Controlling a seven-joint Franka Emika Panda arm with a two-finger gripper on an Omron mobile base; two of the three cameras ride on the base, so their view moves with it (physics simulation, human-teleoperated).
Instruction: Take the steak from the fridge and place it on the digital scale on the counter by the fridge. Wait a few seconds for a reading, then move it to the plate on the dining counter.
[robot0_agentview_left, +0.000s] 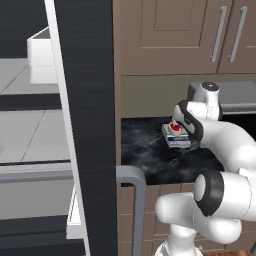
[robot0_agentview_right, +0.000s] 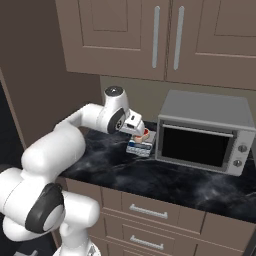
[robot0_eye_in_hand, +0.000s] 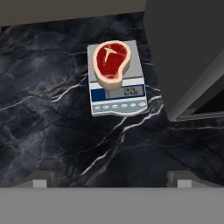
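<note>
The steak (robot0_eye_in_hand: 112, 63) lies flat on the top plate of the digital scale (robot0_eye_in_hand: 117, 98), in the upper middle of the hand view, with its bone mark facing up and nothing gripping it. You can see it overhangs the plate slightly at the front, toward the bluish display strip, but it looks settled, which suits a weighing pause.

The scale sits on the black marbled table (robot0_eye_in_hand: 48, 131), just beside the big grey oven (robot0_agentview_right: 205, 132) that takes the right side of the right base view. In the left base view the same pair shows small in the middle right, with the dark fridge (robot0_agentview_left: 90, 125) door standing open in front of you on the left.

Your fingers (robot0_eye_in_hand: 40, 180) are spread wide and hold nothing; their tips rise at the bottom corners of the hand view, well back from the steak. The gripper (robot0_agentview_right: 139, 127) hangs above and just short of the scale, which I judge leaves the plate unloaded for a clean reading.

The weighing step looks in hand. When you go back in, come down with the fingers on either side of the slab, and mind the oven wall close on one side.
</note>
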